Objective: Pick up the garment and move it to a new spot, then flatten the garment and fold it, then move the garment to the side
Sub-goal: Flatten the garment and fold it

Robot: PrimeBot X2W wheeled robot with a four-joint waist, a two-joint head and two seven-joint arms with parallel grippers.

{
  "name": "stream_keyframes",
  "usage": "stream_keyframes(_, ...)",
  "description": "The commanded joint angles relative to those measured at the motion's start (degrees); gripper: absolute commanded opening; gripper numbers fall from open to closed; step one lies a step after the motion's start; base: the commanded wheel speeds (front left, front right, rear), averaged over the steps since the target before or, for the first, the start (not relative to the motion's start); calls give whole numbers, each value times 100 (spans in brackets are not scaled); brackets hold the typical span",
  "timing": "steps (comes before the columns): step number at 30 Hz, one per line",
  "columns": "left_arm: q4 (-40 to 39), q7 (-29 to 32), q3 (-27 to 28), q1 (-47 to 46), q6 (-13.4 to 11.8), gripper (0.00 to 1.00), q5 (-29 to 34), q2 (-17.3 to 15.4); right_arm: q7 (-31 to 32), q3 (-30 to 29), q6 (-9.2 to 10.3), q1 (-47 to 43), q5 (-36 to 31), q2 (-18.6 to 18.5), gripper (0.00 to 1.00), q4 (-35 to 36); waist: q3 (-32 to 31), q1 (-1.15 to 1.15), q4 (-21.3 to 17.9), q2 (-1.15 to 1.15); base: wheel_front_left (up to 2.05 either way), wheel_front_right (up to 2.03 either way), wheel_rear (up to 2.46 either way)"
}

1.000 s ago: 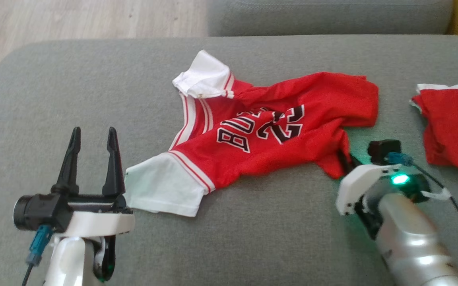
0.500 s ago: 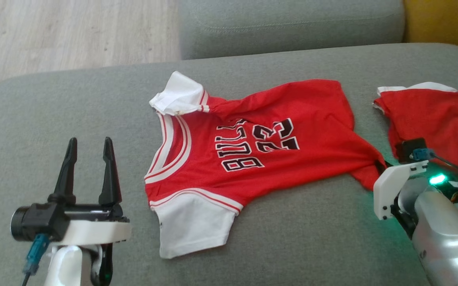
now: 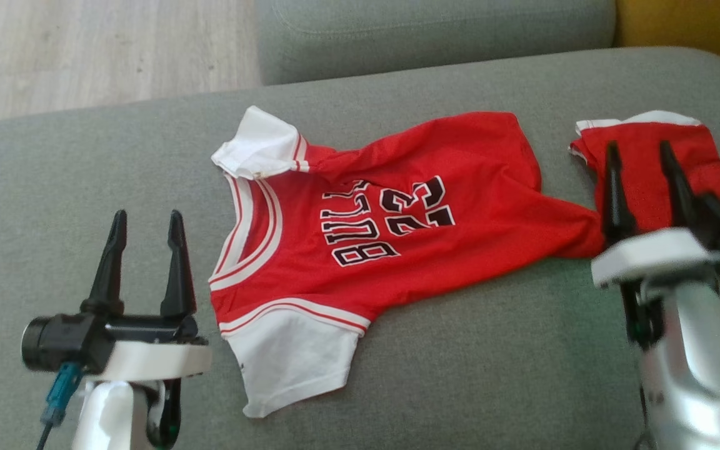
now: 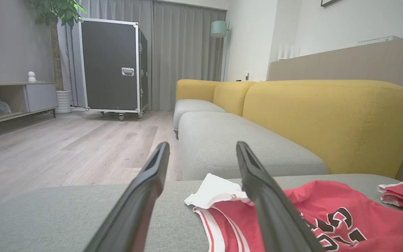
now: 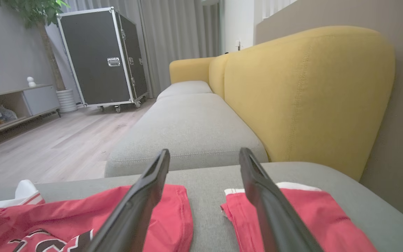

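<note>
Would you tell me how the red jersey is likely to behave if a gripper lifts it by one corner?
Probably floppy: the jersey lies creased on the cushion, its far sleeve folded over. It looks thin and light, so it would likely drape and bunch rather than hold shape.

Black fingers point(image 3: 110, 262), white wrists point(image 3: 147, 361) (blue cable plugs point(image 3: 63, 387))
</note>
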State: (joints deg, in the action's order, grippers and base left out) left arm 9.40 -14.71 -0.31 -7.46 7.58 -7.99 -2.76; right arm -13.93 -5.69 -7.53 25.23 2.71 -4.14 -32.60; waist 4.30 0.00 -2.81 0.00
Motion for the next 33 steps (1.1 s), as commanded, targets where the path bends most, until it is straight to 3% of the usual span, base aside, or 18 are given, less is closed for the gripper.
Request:
stream_keyframes(1, -167, -29, 71, -340, -11, 100, 45, -26, -94, 63, 4, -302, 130, 69, 100, 662, 90, 0, -49, 0, 0, 0, 0)
stream_keyframes(7, 42, -29, -479, -657, -10, 100, 173, -289, -105, 194, 4, -995, 649, 122, 100, 1850, 398, 0, -198, 0, 0, 0, 0)
stream_keyframes(9, 153, -29, -683, -753, -10, 100, 233, -398, -105, 225, 4, -1049, 685, 123, 100, 1912, 462, 0, -221, 0, 0, 0, 0)
stream_keyframes(12, 685, 33, -1434, -1183, -10, 100, 440, -797, -106, 251, 4, -1108, 763, 124, 100, 2034, 630, 0, -290, 0, 0, 0, 0)
stream_keyframes(17, 1483, 464, -2224, -2099, -9, 100, 573, -1238, -106, 327, 4, -1075, 904, 125, 100, 2110, 917, 0, -459, 0, 0, 0, 0)
stream_keyframes(24, 2465, 978, -2450, -3062, -318, 100, 1285, -1641, -107, 378, 4, -1029, 1058, 125, 100, 2132, 1272, 0, -652, 0, 0, 0, 0)
stream_keyframes(31, 2935, 788, -2549, -3489, -547, 100, 1492, -1695, -107, 365, 4, -968, 1123, 125, 100, 2147, 1464, 0, -744, 0, 0, 0, 0)
stream_keyframes(32, 2981, 761, -2555, -3529, -555, 91, 1489, -1691, -107, 369, 4, -959, 1130, 125, 100, 2147, 1480, 0, -757, 0, 0, 0, 0)
stream_keyframes(33, 3029, 748, -2557, -3577, -567, 42, 1492, -1700, -107, 373, 4, -951, 1135, 125, 100, 2145, 1492, 0, -770, 0, 0, 0, 0)
